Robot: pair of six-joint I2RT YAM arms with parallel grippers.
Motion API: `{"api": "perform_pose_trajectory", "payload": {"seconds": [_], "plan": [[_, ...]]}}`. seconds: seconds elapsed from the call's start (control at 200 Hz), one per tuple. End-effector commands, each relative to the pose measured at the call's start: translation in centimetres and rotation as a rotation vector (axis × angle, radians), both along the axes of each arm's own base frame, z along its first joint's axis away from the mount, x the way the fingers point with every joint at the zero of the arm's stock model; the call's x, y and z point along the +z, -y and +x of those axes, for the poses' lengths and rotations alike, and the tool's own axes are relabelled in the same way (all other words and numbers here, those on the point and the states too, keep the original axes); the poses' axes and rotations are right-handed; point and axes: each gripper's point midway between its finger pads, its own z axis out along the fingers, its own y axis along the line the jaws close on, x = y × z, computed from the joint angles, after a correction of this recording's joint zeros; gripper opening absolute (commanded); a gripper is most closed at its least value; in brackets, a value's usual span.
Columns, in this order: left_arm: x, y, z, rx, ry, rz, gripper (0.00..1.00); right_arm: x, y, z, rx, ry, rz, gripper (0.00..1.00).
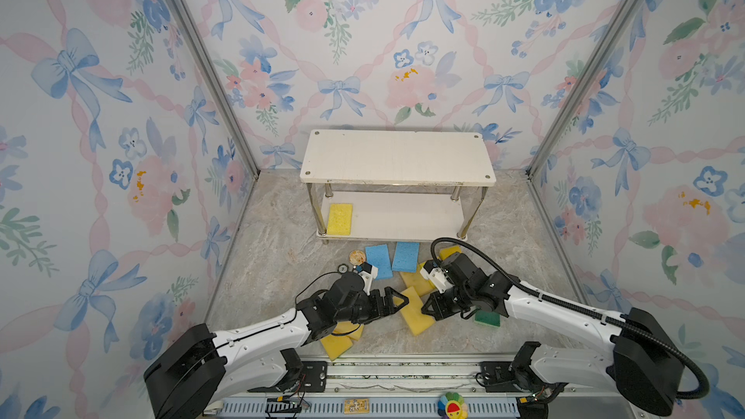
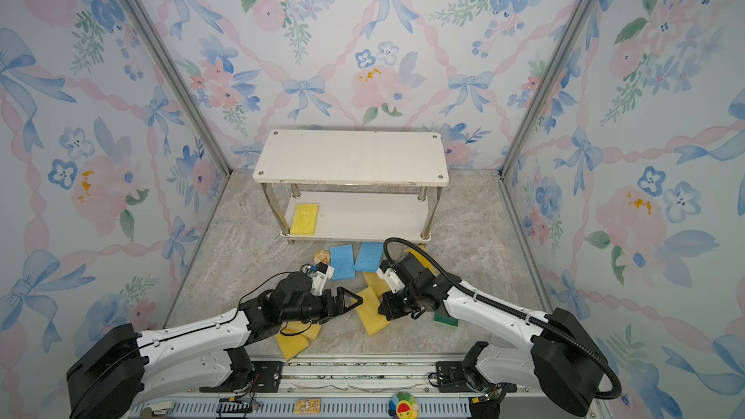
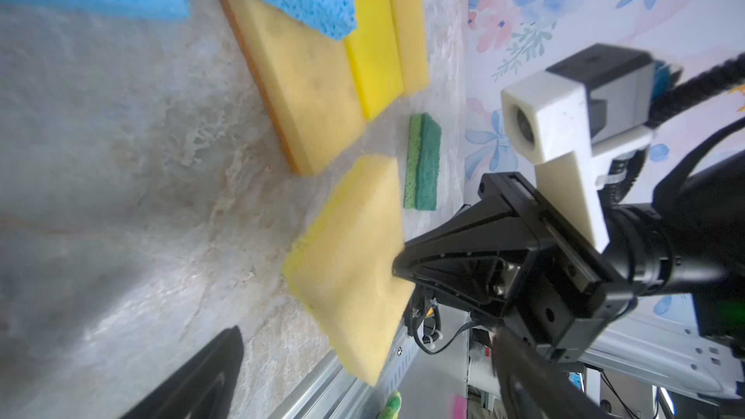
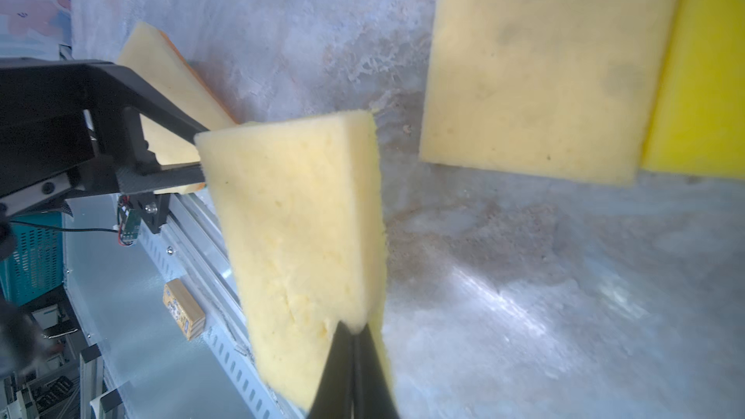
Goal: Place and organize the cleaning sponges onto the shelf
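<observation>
My right gripper (image 4: 354, 330) is shut on one edge of a pale yellow sponge (image 4: 298, 235), which stands tilted above the marble floor near the front. It shows in both top views (image 1: 417, 318) (image 2: 373, 318). My left gripper (image 1: 401, 303) (image 3: 363, 380) stands open right beside the far end of that sponge and grips nothing. The white two-tier shelf (image 1: 397, 157) stands at the back with one yellow sponge (image 1: 339, 218) at the left of its lower board. In front of it, on the floor, lie two blue sponges (image 1: 379, 260) (image 1: 405, 256), several yellow sponges (image 1: 415, 282) and a green sponge (image 1: 487, 318).
More yellow sponges (image 1: 336, 344) lie partly under my left arm. Two small round discs (image 1: 356, 256) (image 1: 343, 268) sit left of the blue sponges. A metal rail (image 1: 403, 368) runs along the front edge. Flowered walls close in the back and both sides.
</observation>
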Motion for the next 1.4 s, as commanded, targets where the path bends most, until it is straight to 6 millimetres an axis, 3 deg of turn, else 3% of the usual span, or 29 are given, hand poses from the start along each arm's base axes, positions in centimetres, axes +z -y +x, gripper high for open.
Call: {"api": "perform_pose_trajectory", "payload": {"seconds": [0.0,0.125,0.215,0.35,0.465,0.595,0.765,0.895,0.965,1.04,1.14,1.2,1.395], "plan": [[3.7,-0.2,0.7,-0.028,0.092,-0.065,0.98,3.4,-0.3,0.4,-0.04,0.0,0.069,0.0],[8.7,-0.7,2.2,0.0,0.207,-0.157,0.98,6.9,-1.2,1.5,-0.09,-0.008,0.175,0.0],[10.9,-0.7,2.9,0.005,0.259,-0.207,0.98,9.3,-2.4,2.3,-0.096,-0.025,0.244,0.0],[12.3,-0.4,3.9,0.016,0.278,-0.263,0.96,11.7,-3.7,3.2,-0.069,-0.017,0.283,0.0],[12.4,-0.6,4.9,0.036,0.29,-0.242,0.88,12.9,-4.0,4.1,-0.066,-0.009,0.296,0.0],[13.3,-1.1,5.9,0.066,0.312,-0.252,0.67,12.7,-3.9,4.7,-0.078,-0.03,0.291,0.0],[12.4,-0.7,6.4,0.057,0.29,-0.241,0.43,12.5,-3.9,5.0,-0.082,-0.022,0.303,0.0],[11.5,-0.3,6.5,0.042,0.269,-0.228,0.14,12.9,-3.9,5.1,-0.099,-0.01,0.325,0.0],[11.5,-0.2,6.6,0.037,0.272,-0.226,0.05,12.8,-3.6,5.1,-0.111,-0.005,0.322,0.01],[11.5,-0.3,6.6,0.036,0.274,-0.225,0.03,12.7,-3.3,4.9,-0.119,-0.004,0.319,0.09],[11.6,-0.7,6.9,0.047,0.276,-0.227,0.03,12.3,-2.3,5.1,-0.17,-0.002,0.278,0.41],[11.7,-1.0,7.0,0.049,0.28,-0.23,0.02,12.1,-1.4,5.3,-0.22,-0.001,0.261,0.53],[12.0,-1.3,7.0,0.047,0.297,-0.225,0.03,12.3,-1.0,4.4,-0.283,-0.027,0.294,0.63]]}}
